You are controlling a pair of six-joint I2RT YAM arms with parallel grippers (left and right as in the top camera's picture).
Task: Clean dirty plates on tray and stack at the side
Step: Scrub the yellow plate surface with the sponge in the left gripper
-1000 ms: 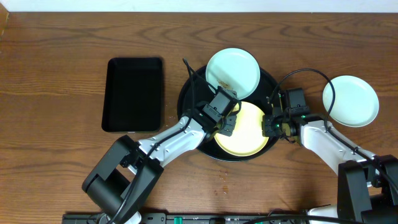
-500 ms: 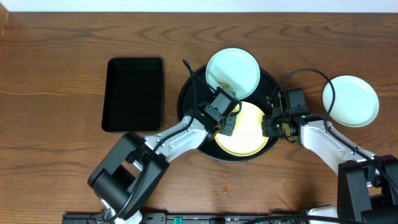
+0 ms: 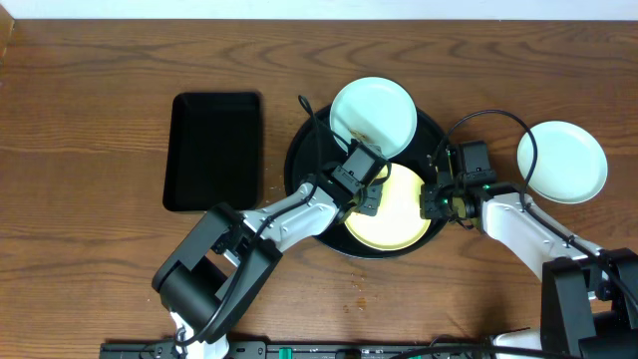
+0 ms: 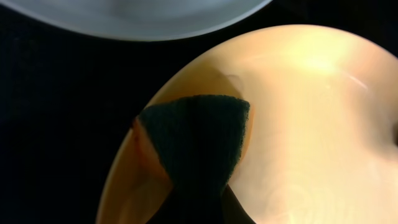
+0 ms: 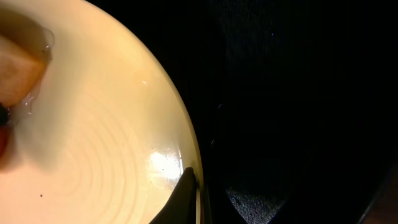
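The round black tray (image 3: 427, 135) holds a pale yellow plate (image 3: 399, 214) and a mint plate (image 3: 373, 113) with brown smears, which leans over the tray's far rim. A second mint plate (image 3: 561, 162) rests on the wood to the right. My left gripper (image 3: 367, 197) is shut on a dark green sponge (image 4: 196, 140) pressed flat on the yellow plate's (image 4: 311, 124) left part. My right gripper (image 3: 436, 204) pinches the yellow plate's (image 5: 93, 124) right rim, one fingertip (image 5: 181, 196) lying on the plate's inner face.
A smaller rectangular black tray (image 3: 213, 152) lies on the table to the left. Black cables arch over the round tray's left and right edges. A few crumbs dot the wood in front of the tray.
The left arm's lower links have swung to the right, and the sponge has crept slightly right and up on the yellow plate. The right arm and all plates stay put.
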